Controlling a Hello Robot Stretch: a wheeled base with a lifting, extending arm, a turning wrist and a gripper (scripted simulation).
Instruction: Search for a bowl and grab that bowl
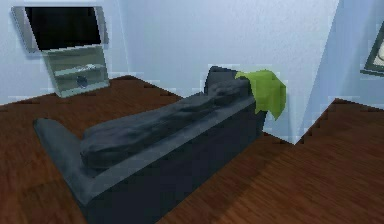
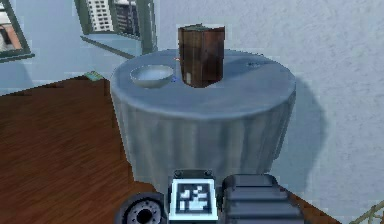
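A pale grey bowl (image 2: 153, 74) stands on the left part of a round table (image 2: 205, 125) draped in grey-blue cloth in the arm side view. Right beside it rises a tall brown box (image 2: 201, 56). At that view's bottom edge, below the table, a white marker square with black marks (image 2: 196, 197) shows next to the arm's dark ribbed block (image 2: 260, 203). Left of the marker sits the gripper's dark round body (image 2: 145, 212). Its far end is cut off by the picture's edge, so I cannot tell whether it holds anything.
A small flat grey item (image 2: 250, 63) lies on the table's right part, and a pale wall is behind it. In the forward view a dark grey sofa (image 1: 160, 140) with a green cloth (image 1: 266, 92) blocks the wooden floor. A television (image 1: 64, 27) stands on a stand (image 1: 80, 72) far left.
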